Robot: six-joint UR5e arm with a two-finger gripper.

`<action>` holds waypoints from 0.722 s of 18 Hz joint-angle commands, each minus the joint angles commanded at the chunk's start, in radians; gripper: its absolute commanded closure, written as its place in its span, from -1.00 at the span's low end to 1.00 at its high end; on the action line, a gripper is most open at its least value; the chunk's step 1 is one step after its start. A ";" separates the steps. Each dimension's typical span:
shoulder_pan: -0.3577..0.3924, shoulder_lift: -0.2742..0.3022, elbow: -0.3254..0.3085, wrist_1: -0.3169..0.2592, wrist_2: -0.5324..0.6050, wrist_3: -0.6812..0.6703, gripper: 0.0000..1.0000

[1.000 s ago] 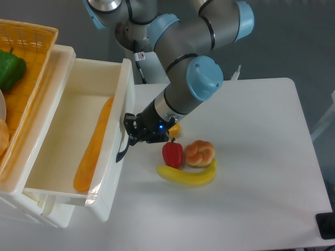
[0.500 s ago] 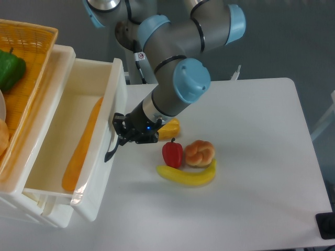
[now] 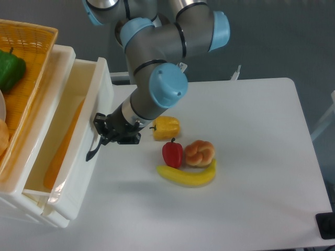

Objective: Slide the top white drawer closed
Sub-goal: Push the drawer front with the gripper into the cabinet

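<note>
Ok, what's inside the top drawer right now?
One long orange item lies along the floor of the top drawer. The drawer's front wall hides part of the floor, so anything there can't be seen.

You are looking at a robotics lab set up as a test station, not a home kitchen: a grey-and-blue industrial arm point(image 3: 157, 63) stands at the back of a plain white bench point(image 3: 251, 157) against a bare grey wall. The food looks like toy props, glossy and laid straight on the bench: a red pepper point(image 3: 173, 153), a yellow pepper point(image 3: 166, 127), a banana point(image 3: 188, 176) and a bread roll point(image 3: 200, 152). A white plastic drawer cabinet point(image 3: 57, 157) with an orange woven basket point(image 3: 31, 63) on top serves as the only furniture.
</note>
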 joint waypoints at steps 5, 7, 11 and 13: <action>-0.029 0.002 0.002 0.005 -0.015 -0.020 1.00; -0.035 0.002 0.002 0.005 -0.015 -0.020 1.00; -0.049 -0.008 0.002 0.008 -0.015 -0.018 1.00; -0.058 -0.009 0.002 0.008 -0.014 -0.018 1.00</action>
